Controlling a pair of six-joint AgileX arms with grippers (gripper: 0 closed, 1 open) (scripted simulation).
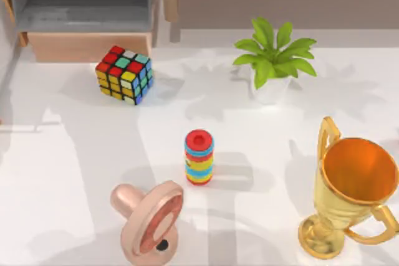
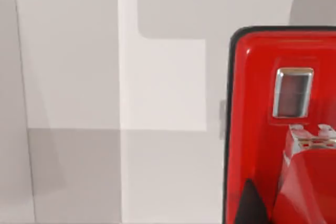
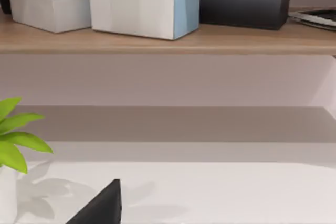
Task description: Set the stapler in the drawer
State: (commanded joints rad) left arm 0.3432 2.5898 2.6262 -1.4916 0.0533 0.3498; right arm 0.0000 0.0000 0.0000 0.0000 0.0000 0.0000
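**Stapler close under the left wrist, drawer open at the table's far left**

The bright red elongated stapler [image 2: 273, 129] with its dark seam and a small metal plate sits right up against the left wrist camera, cut off at that picture's edge, so its full length and its long axis are hard to judge. It is probably in the left gripper's hold, but no fingertip is clear and I cannot tell whether the fingers are clenched or released

The wide drawer [image 1: 87, 45] with pale tan front and grey floor stands open at the top view's upper left, nearer the left arm, just behind a multicoloured puzzle cube [image 1: 123, 74]

The right arm looks toward a long brown wooden shelf [image 3: 168, 40]; its fingers' state I cannot tell either
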